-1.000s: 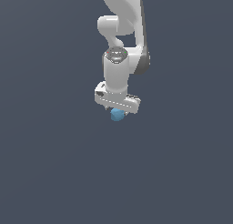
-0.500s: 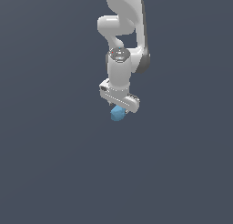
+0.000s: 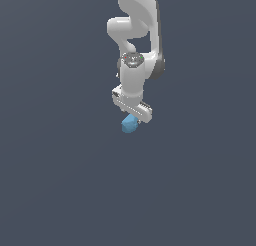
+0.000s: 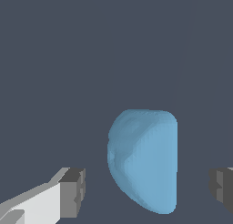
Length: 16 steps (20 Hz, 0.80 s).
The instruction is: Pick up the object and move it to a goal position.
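arm [image 3: 134, 45]: white, reaching down from the top of the exterior view, wrist pointed down, gripper bar tilted.
gripper [image 3: 131, 121]: right over the chunk [image 3: 130, 124]; in the wrist view [image 4: 148, 191] sitting around it.
jaws: spread wide, dark pads [image 4: 73, 192] well apart from the chunk on both sides, clear gaps showing, not gripping anything.
chunk: light blue, rounded, matte, just under the bar in the exterior view, between the fingers in the wrist view [image 4: 143, 159], one side flat, the other bulging.
surface [image 3: 60, 180]: plain dark grey all round, can't tell if the chunk is resting on it or not.
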### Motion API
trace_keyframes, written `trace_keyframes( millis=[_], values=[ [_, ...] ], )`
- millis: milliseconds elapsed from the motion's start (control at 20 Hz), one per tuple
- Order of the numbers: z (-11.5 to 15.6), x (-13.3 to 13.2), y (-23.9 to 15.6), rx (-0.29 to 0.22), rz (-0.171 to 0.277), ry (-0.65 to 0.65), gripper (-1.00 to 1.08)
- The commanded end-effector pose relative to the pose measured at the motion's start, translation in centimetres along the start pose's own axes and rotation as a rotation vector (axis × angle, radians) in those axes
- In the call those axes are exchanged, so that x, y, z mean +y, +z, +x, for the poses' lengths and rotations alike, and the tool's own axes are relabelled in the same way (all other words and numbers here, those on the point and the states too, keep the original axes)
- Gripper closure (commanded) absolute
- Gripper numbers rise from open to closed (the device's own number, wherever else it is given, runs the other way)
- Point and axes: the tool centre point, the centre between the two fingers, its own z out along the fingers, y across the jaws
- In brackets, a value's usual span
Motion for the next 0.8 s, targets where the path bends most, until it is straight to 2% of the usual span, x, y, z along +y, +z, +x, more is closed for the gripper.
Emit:
trace_keyframes(
  millis=[0, 350, 750],
  values=[
    [-0.2, 0.1, 0.1, 0.0, 0.0, 0.014, -0.92],
    [-0.2, 0.1, 0.5, 0.0, 0.0, 0.012, -0.92],
    [-0.3, 0.2, 3.8, 0.0, 0.0, 0.015, -0.92]
  ],
)
